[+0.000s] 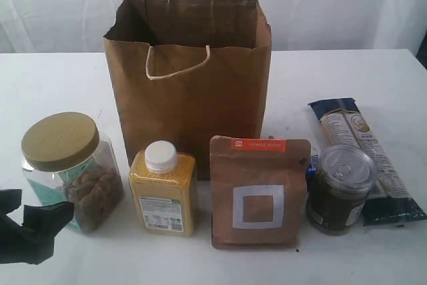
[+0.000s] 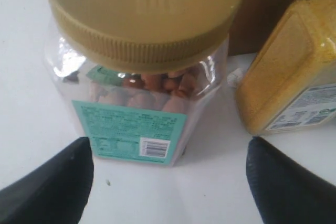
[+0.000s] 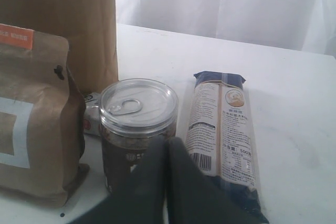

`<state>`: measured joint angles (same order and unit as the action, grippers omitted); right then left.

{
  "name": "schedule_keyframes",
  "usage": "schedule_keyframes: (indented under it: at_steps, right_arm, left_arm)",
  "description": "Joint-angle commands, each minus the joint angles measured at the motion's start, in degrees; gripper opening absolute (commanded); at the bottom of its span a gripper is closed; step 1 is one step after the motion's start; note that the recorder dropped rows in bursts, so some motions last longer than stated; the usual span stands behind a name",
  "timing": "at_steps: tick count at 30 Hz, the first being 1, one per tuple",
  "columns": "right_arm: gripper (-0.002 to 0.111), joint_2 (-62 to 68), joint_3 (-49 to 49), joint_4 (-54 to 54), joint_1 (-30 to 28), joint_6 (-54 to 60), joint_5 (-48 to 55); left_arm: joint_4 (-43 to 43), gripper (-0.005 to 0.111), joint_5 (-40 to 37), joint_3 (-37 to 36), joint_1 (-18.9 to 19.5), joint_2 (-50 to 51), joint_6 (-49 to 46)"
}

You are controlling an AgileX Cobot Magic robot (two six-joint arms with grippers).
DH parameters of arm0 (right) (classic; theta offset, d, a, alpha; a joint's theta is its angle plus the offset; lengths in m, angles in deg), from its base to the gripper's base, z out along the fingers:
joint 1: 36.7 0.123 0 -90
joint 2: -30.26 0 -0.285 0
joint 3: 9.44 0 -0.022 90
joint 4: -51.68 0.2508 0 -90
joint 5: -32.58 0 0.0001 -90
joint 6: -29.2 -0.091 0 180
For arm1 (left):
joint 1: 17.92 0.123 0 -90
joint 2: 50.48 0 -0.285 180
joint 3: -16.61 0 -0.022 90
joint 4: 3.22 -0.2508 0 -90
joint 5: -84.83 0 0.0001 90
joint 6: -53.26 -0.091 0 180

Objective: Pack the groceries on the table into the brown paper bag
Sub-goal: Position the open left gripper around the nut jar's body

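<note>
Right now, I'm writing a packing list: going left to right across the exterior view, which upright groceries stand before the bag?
clear jar with gold lid → yellow bottle with white cap → brown square-marked pouch → small dark jar

To me the brown paper bag (image 1: pixel 193 98) looks like matt, creased kraft paper, and the brown pouch (image 1: pixel 260 195) a smoother matt paper. The clear jar (image 2: pixel 142 108) seems glossy transparent plastic with a ribbed gold lid (image 2: pixel 142 19) of dull sheen, the small dark jar (image 3: pixel 137 135) has a shiny top, and the long packet (image 3: pixel 223 124) is glossy film. The table (image 1: pixel 53 78) I see as smooth, matt white
</note>
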<state>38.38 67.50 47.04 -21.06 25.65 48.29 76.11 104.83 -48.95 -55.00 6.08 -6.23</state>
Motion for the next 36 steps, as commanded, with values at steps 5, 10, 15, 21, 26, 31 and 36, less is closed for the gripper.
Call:
schedule_keyframes:
  at_steps: [5, 10, 15, 21, 26, 31, 36]
  right_arm:
    - [0.000, -0.33, 0.28, 0.10, -0.25, -0.15, -0.62]
    - [0.000, -0.33, 0.28, 0.10, -0.25, -0.15, -0.54]
    - [0.000, -0.33, 0.28, 0.10, -0.25, -0.15, -0.54]
    - [0.000, -0.33, 0.28, 0.10, -0.25, -0.15, -0.54]
    - [0.000, -0.33, 0.28, 0.10, -0.25, -0.15, -0.63]
    - [0.000, -0.33, 0.28, 0.10, -0.25, -0.15, -0.63]
    - [0.000, -0.33, 0.28, 0.10, -0.25, -0.15, -0.63]
  left_arm:
    - [-40.99, 0.080, -1.29, -5.15, -0.25, -0.09, 45.76]
    - [-52.42, 0.080, 4.71, -8.75, -0.25, -0.09, 51.22]
    - [-56.45, 0.080, 11.57, -10.34, -0.25, -0.09, 53.96]
    - [-56.45, 0.081, 15.13, -10.34, -0.25, 1.59, 54.70]
    - [-56.85, 0.087, 17.52, -10.34, -0.25, 6.50, 56.72]
    - [-60.63, 0.089, 22.61, -10.23, -0.25, 11.70, 59.87]
    - [-60.79, 0.089, 25.56, -10.23, -0.25, 16.34, 61.51]
